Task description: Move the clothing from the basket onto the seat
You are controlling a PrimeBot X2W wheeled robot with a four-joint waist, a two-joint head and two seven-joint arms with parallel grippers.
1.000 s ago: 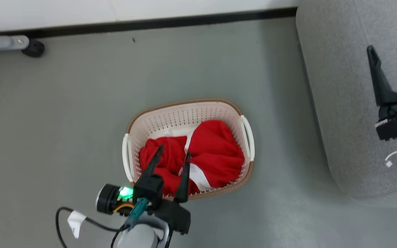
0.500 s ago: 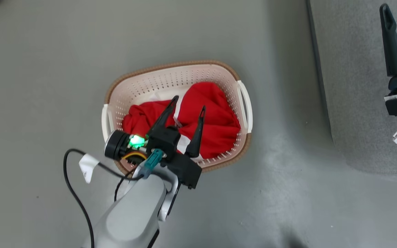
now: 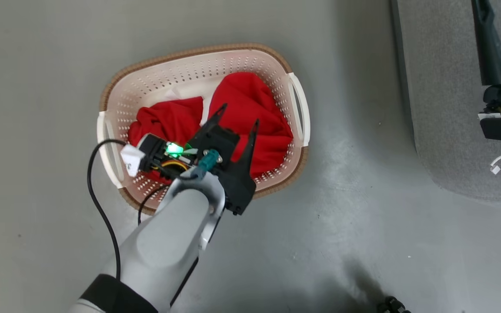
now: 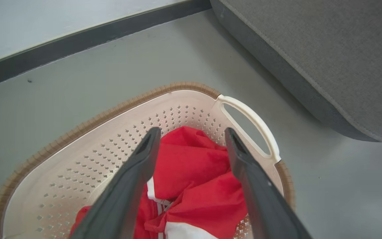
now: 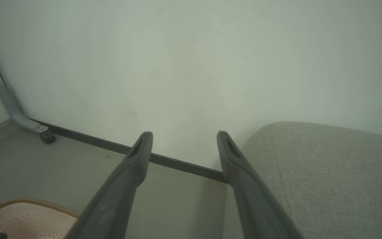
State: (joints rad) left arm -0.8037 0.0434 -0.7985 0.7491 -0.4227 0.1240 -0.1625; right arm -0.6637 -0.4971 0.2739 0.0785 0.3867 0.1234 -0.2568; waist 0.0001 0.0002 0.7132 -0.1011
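Left end effector (image 3: 240, 115) angled down, spread above clothing (image 3: 255, 93), two red pieces, one basket (image 3: 181, 56), right end effector (image 5: 184, 135) spread over seat (image 3: 442, 108)

nothing can be read here. the white tag (image 3: 131, 158) over the left edge of the basket (image 3: 198, 48) is too small to show any writing. the white patch (image 3: 173, 94) on the inside of the basket wall shows no letters that can be made out either.
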